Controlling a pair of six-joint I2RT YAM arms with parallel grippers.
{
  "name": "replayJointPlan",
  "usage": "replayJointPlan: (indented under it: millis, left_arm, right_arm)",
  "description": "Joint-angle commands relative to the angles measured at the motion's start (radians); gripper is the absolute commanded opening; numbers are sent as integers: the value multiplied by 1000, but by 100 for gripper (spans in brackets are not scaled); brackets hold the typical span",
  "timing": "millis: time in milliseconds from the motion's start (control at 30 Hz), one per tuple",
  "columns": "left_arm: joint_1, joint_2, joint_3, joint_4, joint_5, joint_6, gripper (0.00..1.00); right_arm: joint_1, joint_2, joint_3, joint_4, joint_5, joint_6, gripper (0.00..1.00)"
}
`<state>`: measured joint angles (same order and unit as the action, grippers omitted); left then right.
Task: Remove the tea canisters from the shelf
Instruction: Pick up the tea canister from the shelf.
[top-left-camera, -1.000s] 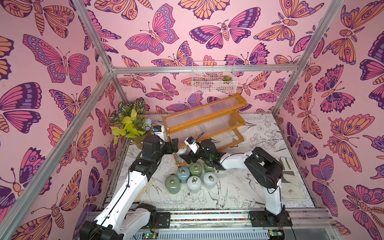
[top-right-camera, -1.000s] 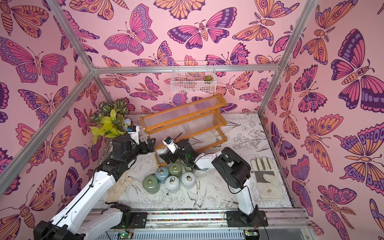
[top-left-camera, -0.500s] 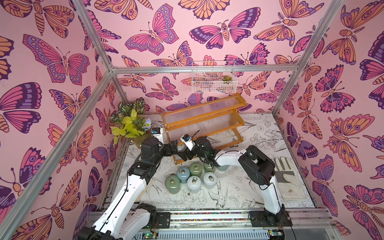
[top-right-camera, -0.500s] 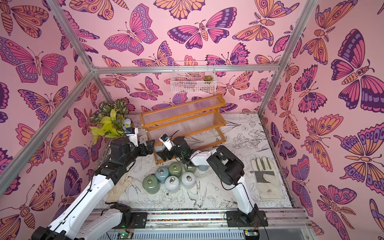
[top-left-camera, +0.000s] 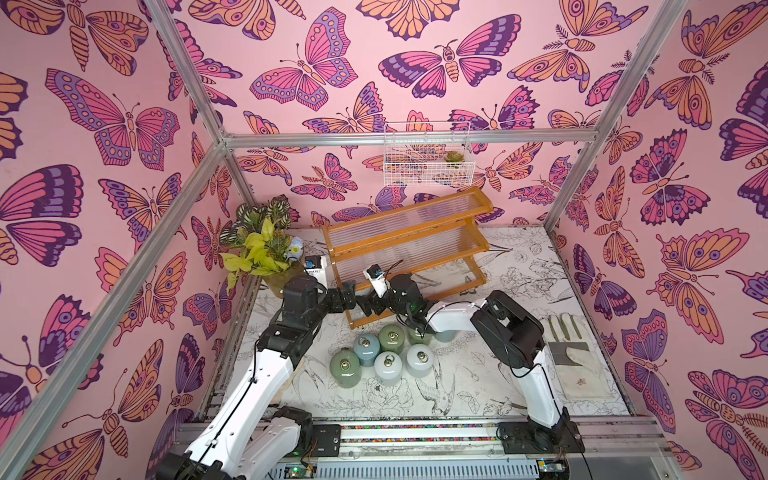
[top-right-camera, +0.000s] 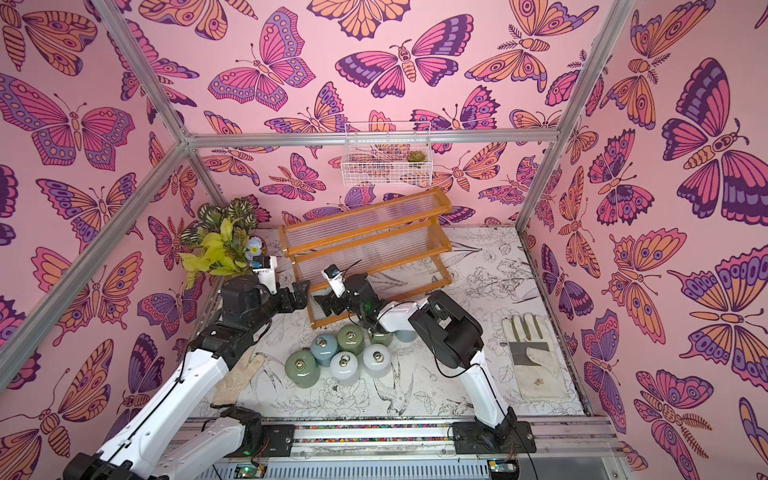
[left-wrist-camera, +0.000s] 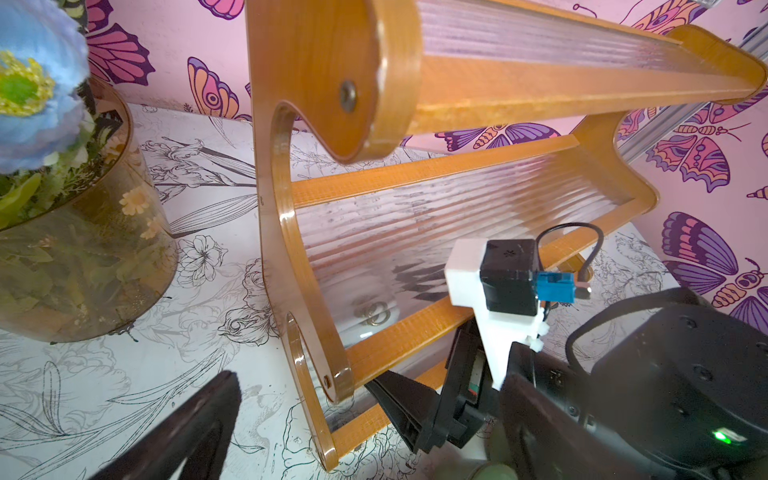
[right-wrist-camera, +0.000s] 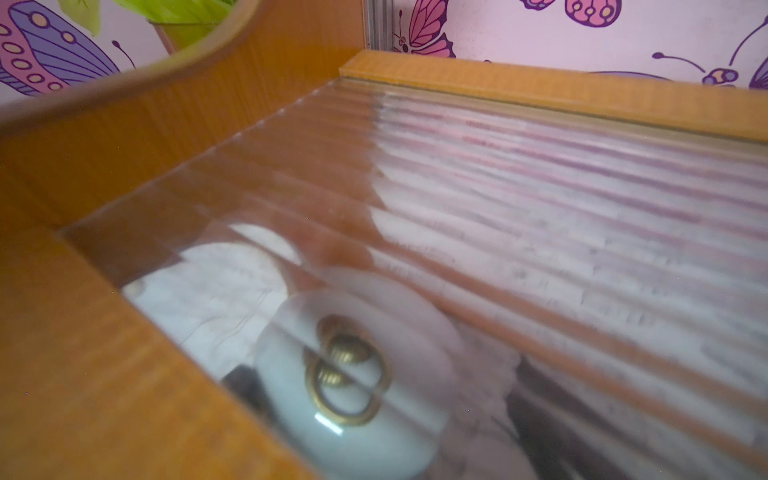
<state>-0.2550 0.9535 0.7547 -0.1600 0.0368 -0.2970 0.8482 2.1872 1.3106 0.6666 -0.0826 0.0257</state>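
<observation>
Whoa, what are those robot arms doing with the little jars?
Two robot arms are emptying the orange shelf of tea canisters. Most canisters stand clustered on the table already. One white canister remains under the ribbed plastic at the shelf's bottom. The right claw is open near it; the left claw is open beside the shelf's end.

This is a robot test booth. Pink butterfly-paper walls (top-left-camera: 332, 62) sit between silver metal bars (top-left-camera: 407, 139), and two white-and-black robot arms (top-left-camera: 249, 390) are fixed to a grey metal rail (top-left-camera: 415, 434).
</observation>
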Motion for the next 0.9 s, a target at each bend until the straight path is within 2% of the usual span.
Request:
replayJointPlan:
  millis: [0, 233, 400, 533, 667, 867]
  left_arm:
    - [6, -18, -17, -33, 9, -2, 100]
    - [6, -25, -17, -42, 3, -2, 100]
    - [5, -30, -15, -44, 5, -1, 100]
    - [6, -32, -14, -45, 3, 1, 100]
    - [5, -35, -15, -47, 1, 1, 100]
    - [6, -42, -18, -48, -3, 1, 100]
  right_arm:
    - [9, 36, 47, 17, -18, -16, 99]
    - [8, 54, 104, -60, 10, -39, 98]
    - [9, 60, 129, -96, 51, -32, 70]
    - [8, 60, 119, -77, 56, -29, 54]
    - [8, 27, 47, -12, 48, -23, 48]
    - [6, -81, -102, 24, 89, -74, 46]
